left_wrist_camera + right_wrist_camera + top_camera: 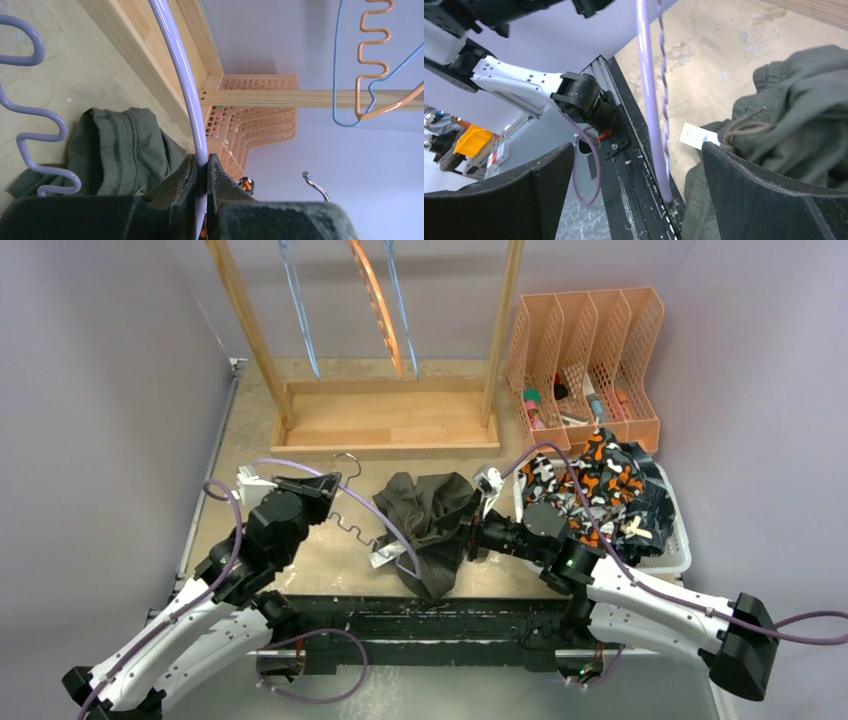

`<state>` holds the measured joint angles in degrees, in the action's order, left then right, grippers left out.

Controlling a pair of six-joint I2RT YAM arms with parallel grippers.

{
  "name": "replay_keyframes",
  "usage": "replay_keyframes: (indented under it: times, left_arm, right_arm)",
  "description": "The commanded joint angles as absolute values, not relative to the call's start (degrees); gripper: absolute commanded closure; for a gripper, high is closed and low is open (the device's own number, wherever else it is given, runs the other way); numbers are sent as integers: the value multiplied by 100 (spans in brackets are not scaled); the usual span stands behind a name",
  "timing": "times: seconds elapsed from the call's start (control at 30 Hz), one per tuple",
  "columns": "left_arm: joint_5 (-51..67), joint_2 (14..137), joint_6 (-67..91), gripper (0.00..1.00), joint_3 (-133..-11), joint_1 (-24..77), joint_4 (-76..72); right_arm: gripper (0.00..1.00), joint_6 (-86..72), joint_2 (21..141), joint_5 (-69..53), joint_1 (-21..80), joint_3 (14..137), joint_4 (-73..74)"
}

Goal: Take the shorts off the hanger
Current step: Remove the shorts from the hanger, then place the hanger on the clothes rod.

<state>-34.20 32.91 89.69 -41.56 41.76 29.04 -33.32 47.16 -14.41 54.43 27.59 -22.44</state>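
The olive green shorts (428,520) lie crumpled on the table's middle, beneath one end of a lilac wire hanger (352,524). My left gripper (322,486) is shut on the hanger's lilac bar (192,105), with the shorts (120,150) to its right. My right gripper (473,536) is open at the shorts' right edge; its view shows the lilac bar (650,100) between its spread fingers (769,200), with the shorts (794,115) and their drawstring by the right finger. The orange-black-white shorts (590,485) lie in a white basket (682,540) on dark cloth (655,508).
A wooden hanger rack (390,425) stands at the back with blue (300,310) and orange (378,300) hangers hanging on it. An orange file organizer (585,360) holding small items sits at the back right. A black rail (430,615) runs along the near edge.
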Motion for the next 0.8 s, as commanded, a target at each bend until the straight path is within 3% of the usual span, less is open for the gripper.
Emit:
replay_keyframes:
  times: [0.0,0.17,0.43,0.6,0.77]
  left_arm:
    - [-3343,3097,9854,100,-3953,4180,2045]
    - [-3428,2873,10310,100,-3789,4177,2050]
    - [-3554,2754,10182,100,-4128,4180,2496]
    - [-3739,2607,10226,100,-4203,4184,2728]
    - [-3816,2615,10283,100,-4261,4177,2717]
  right_arm:
    - [1,-3127,5019,-1255,5682,3002,-2658]
    - [1,-2639,5708,-181,6458,3621,-1908]
    - [2,-2536,6333,-24,6560,3876,-1767]
    - [20,-2126,6327,-118,6560,3854,-1677]
    - [31,-1767,6215,-366,6562,3649,-1939]
